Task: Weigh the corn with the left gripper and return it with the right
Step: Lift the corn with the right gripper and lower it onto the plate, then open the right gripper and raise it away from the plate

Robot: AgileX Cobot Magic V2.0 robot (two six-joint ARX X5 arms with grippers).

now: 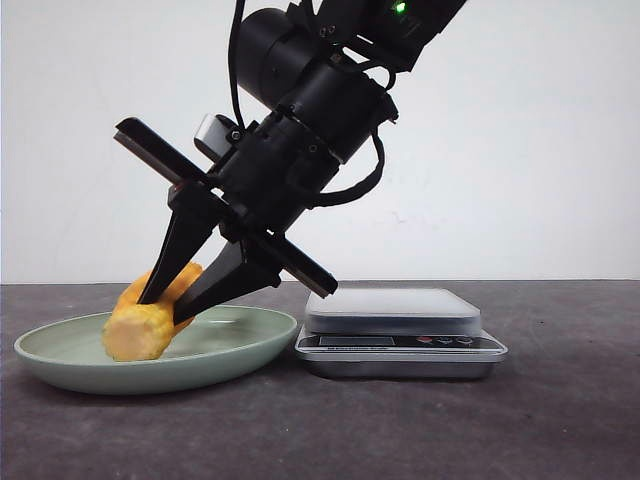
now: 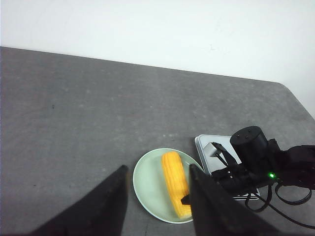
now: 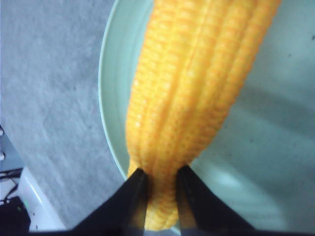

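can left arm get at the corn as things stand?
Probably not cleanly. The right end effector is shut on the corn in the plate and leans over it. The left end effector hangs open, well back from the plate; its path looks free, but there is little room to grip.

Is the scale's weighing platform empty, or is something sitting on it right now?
Empty. The front view shows the scale with a bare top; the corn lies in the plate, with the right end effector closed on it.
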